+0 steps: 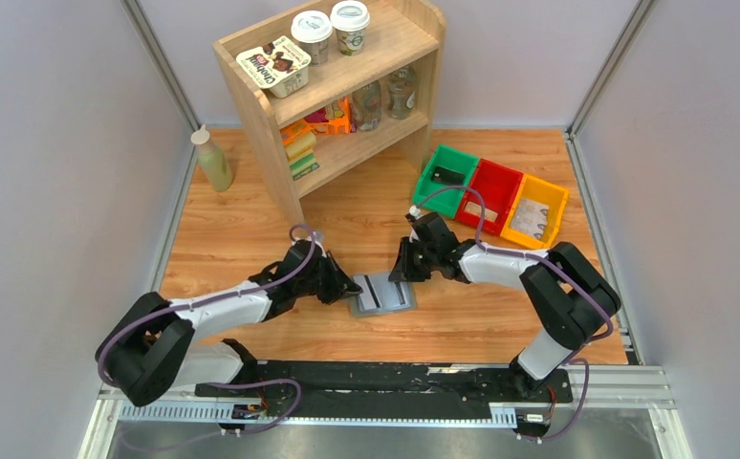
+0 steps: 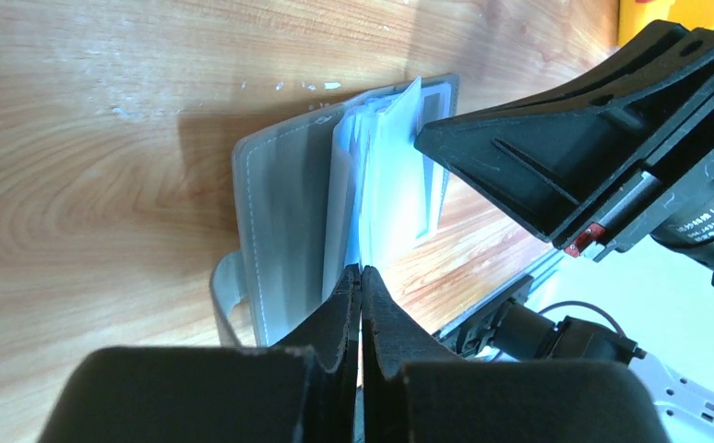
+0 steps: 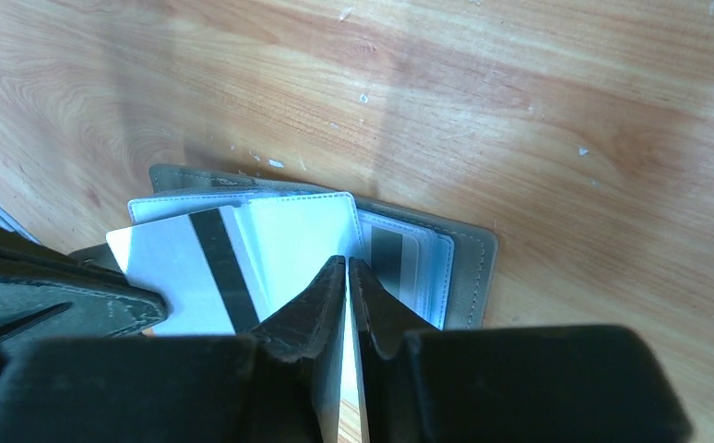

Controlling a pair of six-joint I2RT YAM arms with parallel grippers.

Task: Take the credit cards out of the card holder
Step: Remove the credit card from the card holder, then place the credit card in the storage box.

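Observation:
The grey card holder (image 1: 385, 295) lies open on the wooden table between my two grippers. Its pale blue pocket sleeves (image 3: 303, 226) stand up from the grey cover (image 2: 284, 212). A whitish credit card (image 3: 164, 268) with a black stripe sticks out of the sleeves to the left. My left gripper (image 2: 361, 270) is shut on the near edge of that card. My right gripper (image 3: 347, 261) is shut on the edge of a stitched sleeve, and a thin pale sheet shows between its fingers. In the top view the left gripper (image 1: 355, 286) and right gripper (image 1: 402, 273) flank the holder.
A wooden shelf (image 1: 347, 86) with cups and packets stands behind. Green (image 1: 447, 177), red (image 1: 493, 191) and yellow (image 1: 535, 212) bins sit at the back right. A pale bottle (image 1: 215, 161) stands at the back left. Metal rails edge the table.

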